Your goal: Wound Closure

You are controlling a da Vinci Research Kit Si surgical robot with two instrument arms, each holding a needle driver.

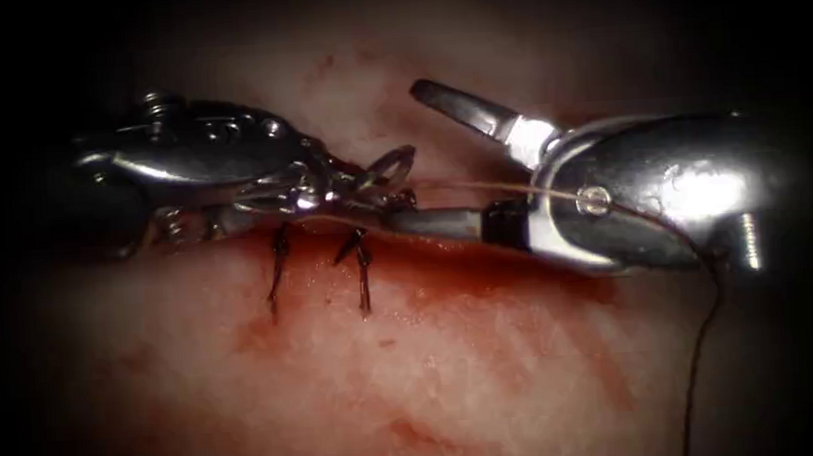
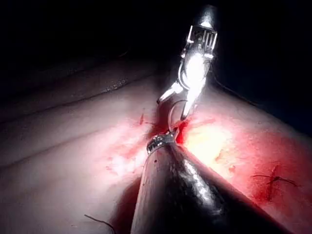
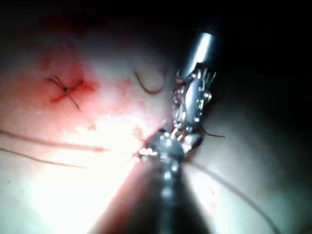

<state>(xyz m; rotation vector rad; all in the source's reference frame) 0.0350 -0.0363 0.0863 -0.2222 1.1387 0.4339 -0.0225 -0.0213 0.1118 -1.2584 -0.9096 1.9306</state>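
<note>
tissue (image 1: 451,365): pork belly, pale, across the whole endoscope view; cut (image 1: 444,243) runs roughly left to right through the middle
red fluid (image 1: 484,298): smeared along the cut and below it
right tool (image 1: 412,158): comes in from the right; fingers spread wide, upper finger (image 1: 461,109) angled up-left off the tissue, lower finger (image 1: 434,225) lying along the cut; holds nothing I can see
left tool (image 1: 381,188): comes in from the left, tip at the cut just beside the right tool's lower finger; can't tell how its fingers stand
needle (image 1: 389,167): curved piece shows at the left tool's tip, above the cut; can't tell the grip point or whether it's in the tissue
thread (image 1: 701,352): pale run crosses the right tool's body, dark run drops at right
stitches (image 1: 278,262): two dark ones cross the cut below the left tool
</note>
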